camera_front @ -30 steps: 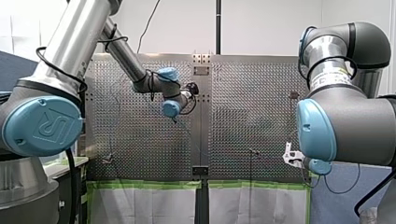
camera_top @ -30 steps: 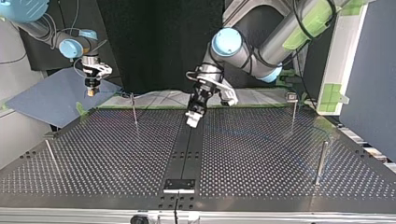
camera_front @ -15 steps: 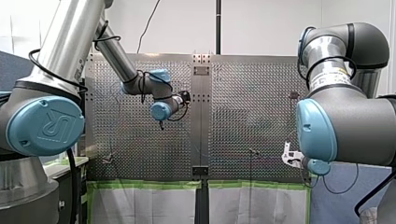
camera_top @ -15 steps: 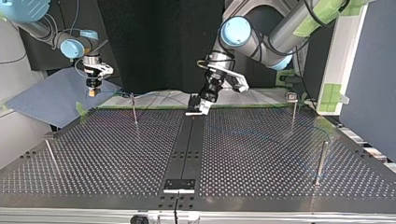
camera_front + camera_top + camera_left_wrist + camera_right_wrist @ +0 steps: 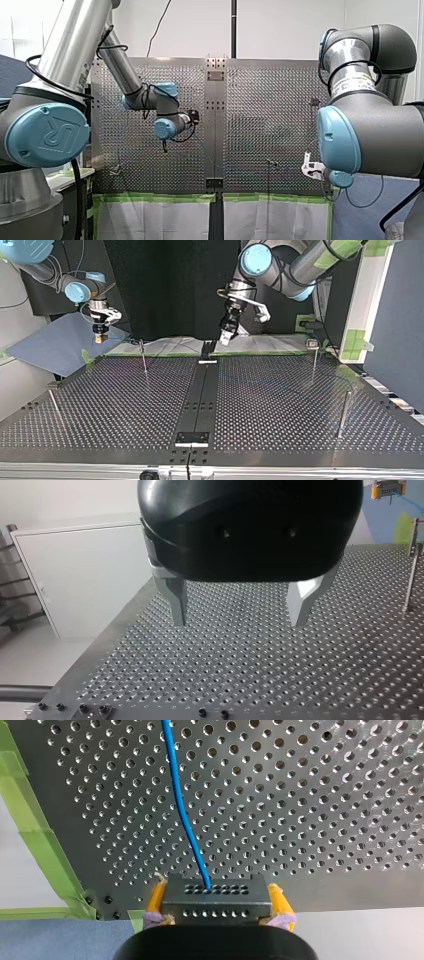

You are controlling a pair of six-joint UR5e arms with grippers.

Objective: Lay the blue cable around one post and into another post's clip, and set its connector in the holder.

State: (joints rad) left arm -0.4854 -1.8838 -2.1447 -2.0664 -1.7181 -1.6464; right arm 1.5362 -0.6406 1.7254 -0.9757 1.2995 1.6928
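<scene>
Clamped on connector (image 5: 216,902) between yellow pads (image 5: 156,896) of right gripper (image 5: 217,892), just off table (image 5: 310,820) edge, far left in top view. Blue cable (image 5: 184,815) out of connector, across table holes. Metal fingers (image 5: 176,602) of left gripper (image 5: 239,621) wide apart, high above table, near middle of far edge in top view; well apart from right gripper.
</scene>
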